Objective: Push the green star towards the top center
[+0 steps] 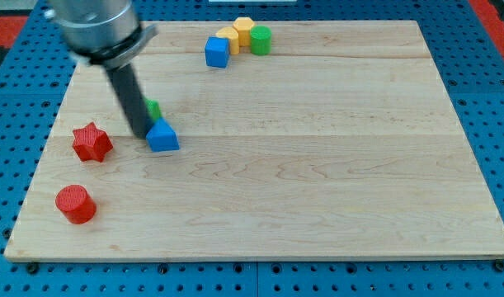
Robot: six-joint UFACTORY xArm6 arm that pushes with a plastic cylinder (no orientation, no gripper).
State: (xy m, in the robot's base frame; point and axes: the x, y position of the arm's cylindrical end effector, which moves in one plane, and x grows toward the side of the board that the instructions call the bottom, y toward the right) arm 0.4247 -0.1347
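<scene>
Eight blocks on a pale wooden board [317, 165], which lies on a blue pegboard surface [482, 264]. No containers; every block sits loose on the bare wood.

Left side, going rightward:
- Red cylinder [75, 204], about 8 o'clock from board centre, near the board's left edge, well apart from the rest.
- Red star [91, 142], at 12 o'clock from the red cylinder, near it but not touching.
- My tip [142, 132], the lower end of the dark rod [129, 97] that comes down from the grey arm body [95, 29] at the view's top left. It is a bare rod, so it grasps nothing. The tip sits just beside the blue triangular block [162, 136], at its 9 o'clock; whether they touch, cannot tell.
- Green star [153, 108]: only a small green patch shows, mostly hidden behind the rod and the blue triangular block. It lies at about 12 o'clock from that block, seemingly touching it. Shape not readable here.

Top centre cluster, about 11 o'clock from board centre:
- Blue cube [217, 51], lowest and leftmost.
- Yellow block [229, 38], touching the blue cube; shape unclear.
- Yellow hexagonal block [243, 30], against it.
- Green cylinder [261, 40], rightmost, touching the hexagonal block.
</scene>
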